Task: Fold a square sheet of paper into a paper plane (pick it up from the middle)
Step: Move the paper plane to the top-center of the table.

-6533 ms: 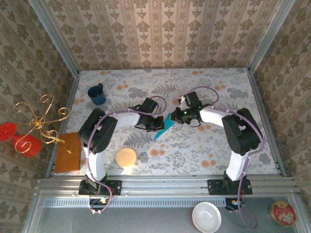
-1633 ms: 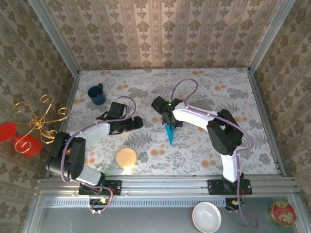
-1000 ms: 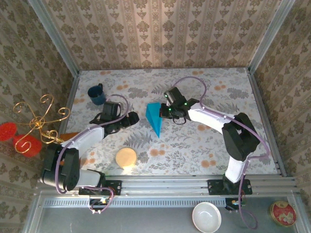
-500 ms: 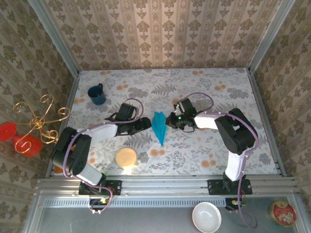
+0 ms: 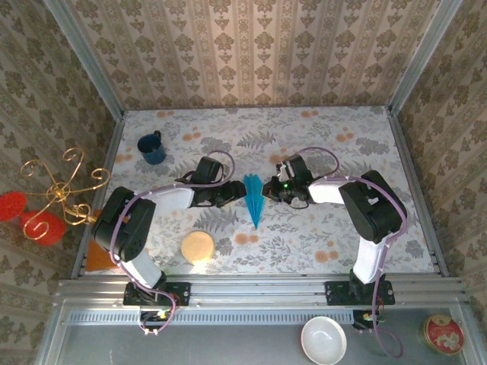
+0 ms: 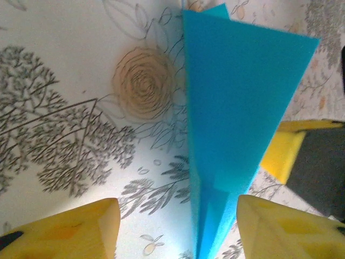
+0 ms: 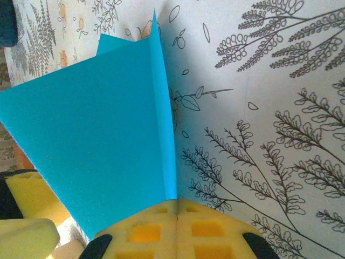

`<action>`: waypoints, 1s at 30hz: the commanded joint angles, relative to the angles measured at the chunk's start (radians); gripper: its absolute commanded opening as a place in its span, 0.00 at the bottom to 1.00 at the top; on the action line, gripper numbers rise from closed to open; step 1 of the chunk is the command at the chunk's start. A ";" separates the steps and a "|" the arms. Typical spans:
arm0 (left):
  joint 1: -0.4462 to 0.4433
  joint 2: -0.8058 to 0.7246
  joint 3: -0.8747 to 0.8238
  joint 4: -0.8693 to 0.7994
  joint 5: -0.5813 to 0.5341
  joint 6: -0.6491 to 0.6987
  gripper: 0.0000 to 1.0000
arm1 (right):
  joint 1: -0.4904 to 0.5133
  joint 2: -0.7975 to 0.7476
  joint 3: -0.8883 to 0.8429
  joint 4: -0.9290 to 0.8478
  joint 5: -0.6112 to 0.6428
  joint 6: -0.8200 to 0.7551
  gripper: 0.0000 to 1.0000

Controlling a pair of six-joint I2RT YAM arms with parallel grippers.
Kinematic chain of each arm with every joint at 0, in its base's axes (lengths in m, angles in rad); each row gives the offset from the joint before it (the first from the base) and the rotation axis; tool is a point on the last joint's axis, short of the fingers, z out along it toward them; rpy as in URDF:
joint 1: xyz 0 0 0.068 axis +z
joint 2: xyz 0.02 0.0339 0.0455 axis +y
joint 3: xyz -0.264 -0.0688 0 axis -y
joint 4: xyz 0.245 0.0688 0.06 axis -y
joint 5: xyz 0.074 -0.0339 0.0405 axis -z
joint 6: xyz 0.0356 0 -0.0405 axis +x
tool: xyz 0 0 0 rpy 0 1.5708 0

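From above, the paper plane (image 5: pixel 252 199) sits as a narrow turquoise dart at mid-table, point toward the arm bases, with the left gripper (image 5: pixel 228 194) just beside it on one flank and the right gripper (image 5: pixel 268 188) on the other. With both heads this close, either arm pushing inward could knock the other or crush the paper between them. In the left wrist view the left gripper (image 6: pixel 175 229) is spread, its yellow pads (image 6: pixel 70 229) standing apart on either side of the plane's (image 6: pixel 237 102) pointed end without touching it. The paper lies nearer one pad than the other, so a squeeze from here would likely shove the tip sideways or buckle it rather than pinch it squarely, and the right gripper (image 6: pixel 294 162) is close enough to be struck. In the right wrist view the right gripper (image 7: pixel 177 213) is pressed together on the plane (image 7: pixel 97 145) at its crease, holding the sheet on edge above the floral table (image 7: pixel 269 108). The bite covers only a small part of the fold, so a tug from the other arm could slide the thin paper out or tear it — whether its far edge touches the table I cannot tell.
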 commanded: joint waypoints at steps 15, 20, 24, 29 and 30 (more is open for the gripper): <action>0.021 0.071 0.101 -0.050 0.013 0.012 0.04 | -0.040 -0.094 -0.026 0.014 0.008 0.003 0.02; 0.051 0.030 0.059 -0.032 -0.006 0.009 0.03 | -0.052 -0.107 -0.040 0.001 0.034 -0.002 0.02; 0.062 0.029 0.039 -0.008 -0.001 0.002 0.03 | -0.054 -0.091 -0.048 0.005 0.038 0.006 0.01; 0.058 0.065 0.031 0.016 0.025 -0.007 0.03 | -0.054 -0.048 -0.044 0.011 0.027 0.017 0.03; 0.058 0.069 0.028 0.019 0.024 -0.009 0.03 | -0.055 -0.041 -0.041 0.003 0.028 0.016 0.03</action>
